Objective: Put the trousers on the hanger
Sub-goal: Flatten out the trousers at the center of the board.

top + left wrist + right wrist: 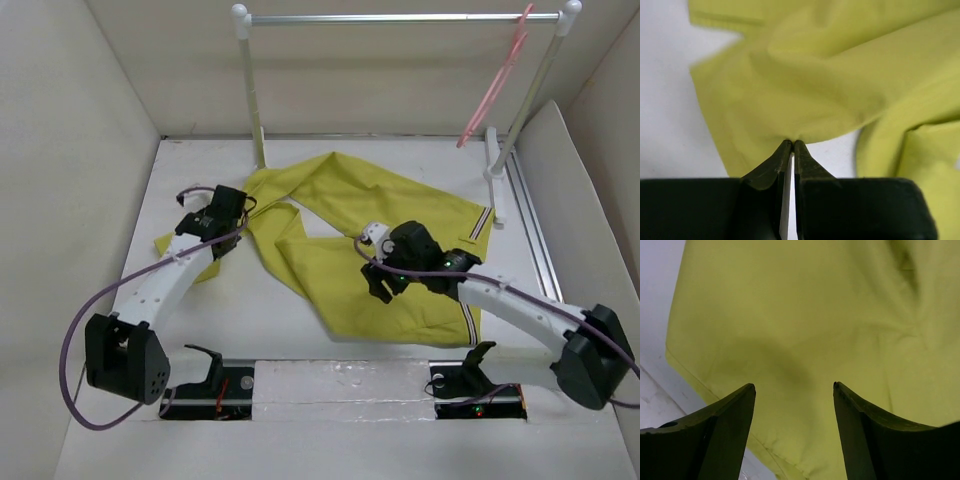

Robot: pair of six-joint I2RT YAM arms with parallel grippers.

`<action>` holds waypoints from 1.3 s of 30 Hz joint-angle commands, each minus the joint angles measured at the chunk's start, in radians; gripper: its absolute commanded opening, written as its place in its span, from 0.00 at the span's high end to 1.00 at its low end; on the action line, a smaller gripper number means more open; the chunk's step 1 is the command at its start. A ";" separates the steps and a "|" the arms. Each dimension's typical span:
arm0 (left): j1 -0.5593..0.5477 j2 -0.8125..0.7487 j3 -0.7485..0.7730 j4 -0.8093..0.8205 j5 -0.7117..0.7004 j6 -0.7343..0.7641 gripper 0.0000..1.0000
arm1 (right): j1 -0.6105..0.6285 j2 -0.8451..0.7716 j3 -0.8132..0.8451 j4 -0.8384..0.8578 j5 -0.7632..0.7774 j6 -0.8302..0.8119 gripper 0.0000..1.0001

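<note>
The mustard yellow-green trousers (pixel 350 240) lie spread and partly folded on the white table, with the striped waistband (pixel 480 235) at the right. The pink hanger (pixel 495 90) hangs from the right end of the rack rail, far from both grippers. My left gripper (pixel 243 208) is at the trousers' left side. In the left wrist view it (pixel 792 142) is shut, pinching an edge of the cloth (pixel 830 75). My right gripper (pixel 378 283) is over the near trouser leg. In the right wrist view it (pixel 794 386) is open, just above the cloth (pixel 805 315).
A rack with white posts (pixel 250 90) and a metal rail (pixel 400 17) stands at the back. A metal track (pixel 535 230) runs along the right side. Pale walls enclose the table on three sides. Purple cables loop by the left arm (pixel 120 290).
</note>
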 commanded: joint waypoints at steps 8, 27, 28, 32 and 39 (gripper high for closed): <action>0.207 0.452 0.824 0.211 -0.327 0.365 1.00 | 0.140 0.200 0.146 0.031 -0.051 -0.055 0.29; 0.353 0.212 0.193 0.392 0.270 0.212 1.00 | 0.202 0.109 0.123 0.023 -0.012 -0.006 0.95; 0.344 0.200 0.160 0.398 0.295 0.201 1.00 | 0.202 0.133 0.123 0.028 -0.031 -0.015 0.64; 0.344 0.192 -0.029 0.414 0.367 0.157 0.63 | 0.234 0.210 0.134 0.020 -0.052 -0.046 0.31; 0.344 0.275 -0.096 0.516 0.359 0.065 0.41 | 0.262 0.276 0.111 0.068 -0.025 -0.023 0.27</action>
